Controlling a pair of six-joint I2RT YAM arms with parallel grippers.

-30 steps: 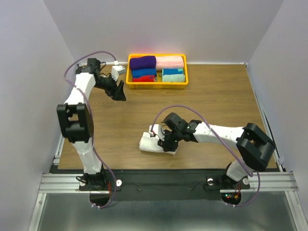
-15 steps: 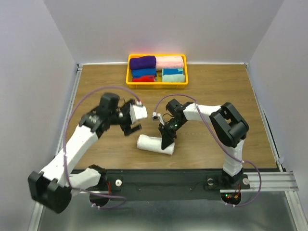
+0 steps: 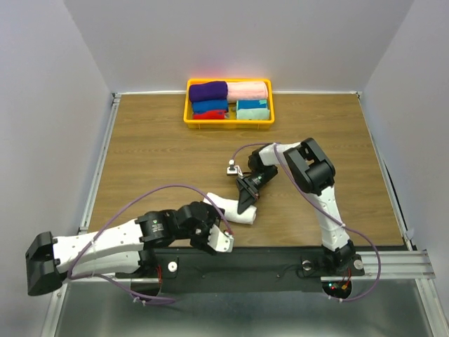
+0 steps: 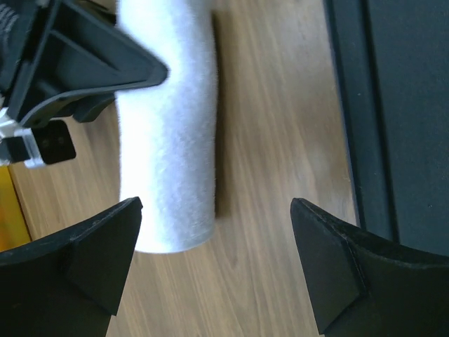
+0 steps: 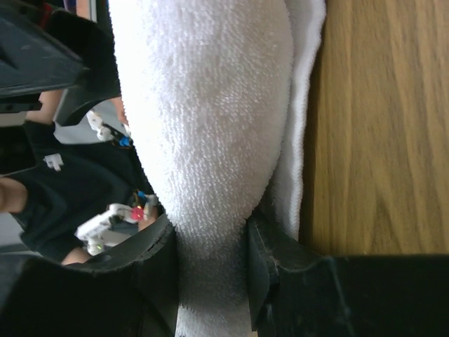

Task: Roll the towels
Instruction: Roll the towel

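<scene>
Jaws of the right gripper [image 3: 245,199] are clenched on the white towel [image 3: 229,210], which lies as a short roll on the wooden table [image 3: 161,154], low in the middle of the top view and slanting down to the right. The grip is at the roll's right-hand end. In the right wrist view the two black fingers [image 5: 158,270] squeeze the terry at the bottom of the frame, pinching it narrow, while the roll bulges wider toward the top. A loose hemmed edge of the cloth runs along its right side against the wood.

The left gripper [image 3: 210,226] sits at the lower centre of the top view, just below the roll's left end, its arm lying low along the table's bottom edge. It is released. In its wrist view the fingers [image 4: 98,260] stand wide apart in the bottom corners, the roll's blunt end just beside the left-hand one and bare wood across the rest of the gap.

The purple towel [image 3: 208,91] lies rolled in the upper left part of the yellow basket [image 3: 229,123] at top centre, beside a pink roll [image 3: 248,90], with a blue roll [image 3: 210,106], red roll [image 3: 208,115] and teal roll [image 3: 252,112] below them
</scene>
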